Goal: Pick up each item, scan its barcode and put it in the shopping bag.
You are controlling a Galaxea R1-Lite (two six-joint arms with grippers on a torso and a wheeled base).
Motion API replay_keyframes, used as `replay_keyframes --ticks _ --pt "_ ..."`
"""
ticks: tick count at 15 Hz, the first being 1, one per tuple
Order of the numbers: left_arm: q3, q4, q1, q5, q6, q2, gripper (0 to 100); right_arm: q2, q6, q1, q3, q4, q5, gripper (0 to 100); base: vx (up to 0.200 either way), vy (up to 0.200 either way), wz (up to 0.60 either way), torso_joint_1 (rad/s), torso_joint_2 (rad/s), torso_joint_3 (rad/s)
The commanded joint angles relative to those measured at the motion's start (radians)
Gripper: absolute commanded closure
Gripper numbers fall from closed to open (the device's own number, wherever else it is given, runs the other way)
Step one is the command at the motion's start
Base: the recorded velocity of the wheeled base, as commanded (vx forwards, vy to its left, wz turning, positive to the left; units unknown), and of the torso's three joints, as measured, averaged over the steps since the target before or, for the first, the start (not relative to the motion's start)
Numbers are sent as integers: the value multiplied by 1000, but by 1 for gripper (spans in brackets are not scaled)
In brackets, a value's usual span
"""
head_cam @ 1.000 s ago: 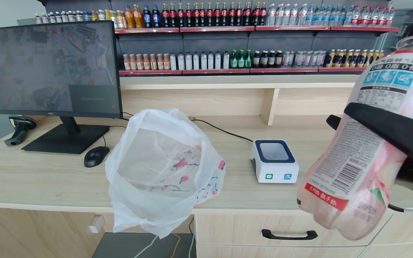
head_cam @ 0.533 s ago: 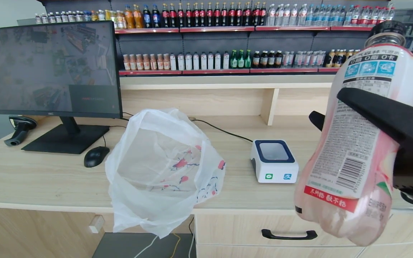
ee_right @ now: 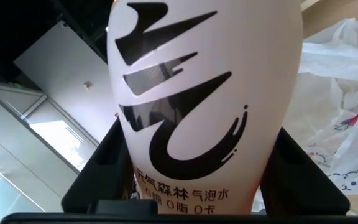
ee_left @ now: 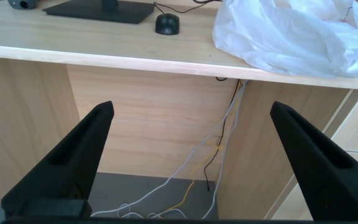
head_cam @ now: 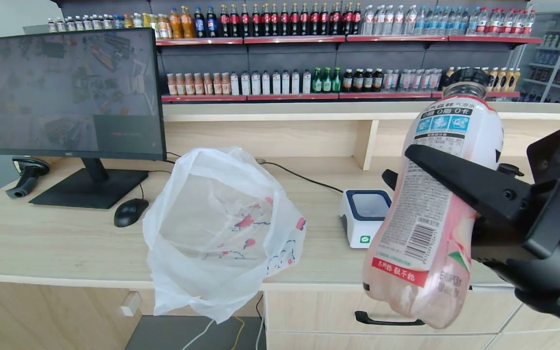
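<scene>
Right now, your right gripper (head_cam: 397, 164) has its fingers clamped on the pink drink bottle (head_cam: 426, 228). It holds the bottle nearly upright in the air at the front edge of the tabletop (head_cam: 66, 243), just beside the white barcode scanner (head_cam: 362, 209).

So count the pick-up of this item as done. The scan looks not yet done: the barcode (head_cam: 418, 241) faces the head camera, not the scanner's window, so you will likely need to turn it there.

Bagging is also left. The white shopping bag (head_cam: 221, 218) stands open on the tabletop, well apart from the bottle, and I cannot make out any item inside it.

Your left gripper (ee_left: 191, 111) is in front of the desk at about tabletop height, fingers wide apart, holding nothing.
</scene>
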Motion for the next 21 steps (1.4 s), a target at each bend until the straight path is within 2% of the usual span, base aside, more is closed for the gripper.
replay_keyframes --ticks 1,3,14,16,19,21 --pt "0 -3 0 0 0 0 0 25 2 0 13 -30 1 100 0 0 0 0 0 0" --pt "0 0 0 0 0 0 0 50 2 0 27 -71 4 100 0 0 0 0 0 0" --pt "0 0 0 0 0 0 0 58 -4 -1 24 -74 4 100 0 0 0 0 0 0" --pt "0 0 0 0 0 0 0 58 -29 -30 21 -74 4 100 0 0 0 0 0 0" --pt "0 0 0 0 0 0 0 65 -184 -110 16 -73 6 100 0 0 0 0 0 0" --pt "0 0 0 0 0 0 0 99 -354 -168 24 -74 6 100 0 0 0 0 0 0"
